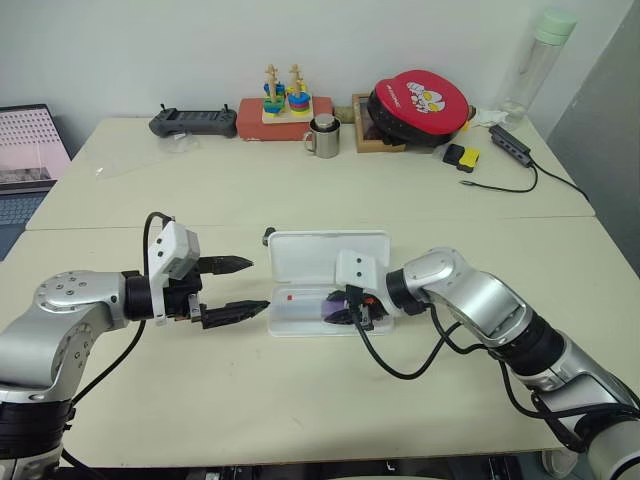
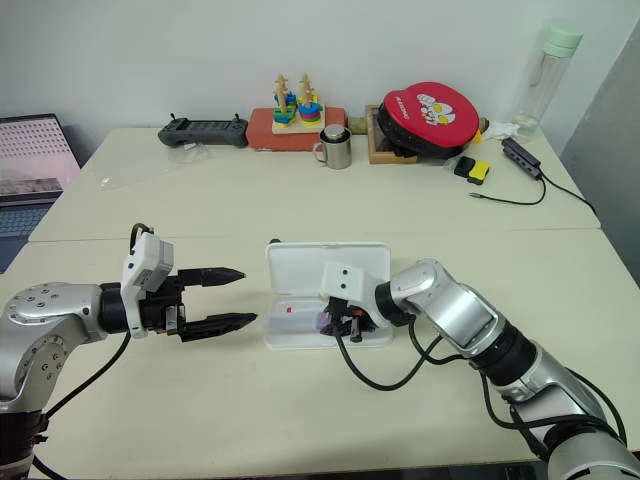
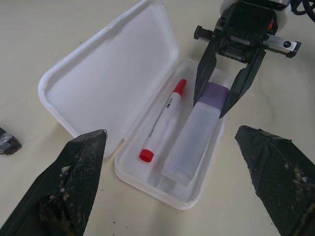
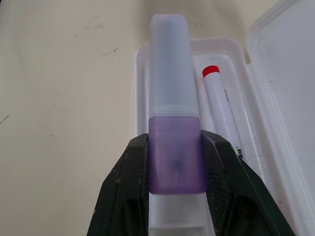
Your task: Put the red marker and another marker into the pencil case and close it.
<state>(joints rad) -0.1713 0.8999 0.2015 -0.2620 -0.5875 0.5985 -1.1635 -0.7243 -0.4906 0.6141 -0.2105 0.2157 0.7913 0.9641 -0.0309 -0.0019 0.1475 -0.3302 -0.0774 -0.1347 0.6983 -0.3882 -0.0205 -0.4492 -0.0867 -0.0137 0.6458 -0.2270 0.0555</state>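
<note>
The white pencil case (image 1: 330,255) lies open in the middle of the table, its lid folded back toward the far side. The red marker (image 3: 165,120) lies in the tray's rear compartment, red cap toward the right arm. My right gripper (image 1: 345,315) is shut on the purple end of the lilac marker (image 4: 174,123). That marker stretches along the tray's front compartment; I cannot tell whether it rests on the tray floor. My left gripper (image 1: 257,286) stands open just left of the case, holding nothing.
A tiny black object (image 1: 268,236) sits by the lid's far left corner. Along the back of the table stand a controller (image 1: 193,122), a stacking toy (image 1: 285,100), a steel mug (image 1: 322,137), a red round case (image 1: 420,105) and a bottle (image 1: 535,60). A laptop (image 1: 25,150) is far left.
</note>
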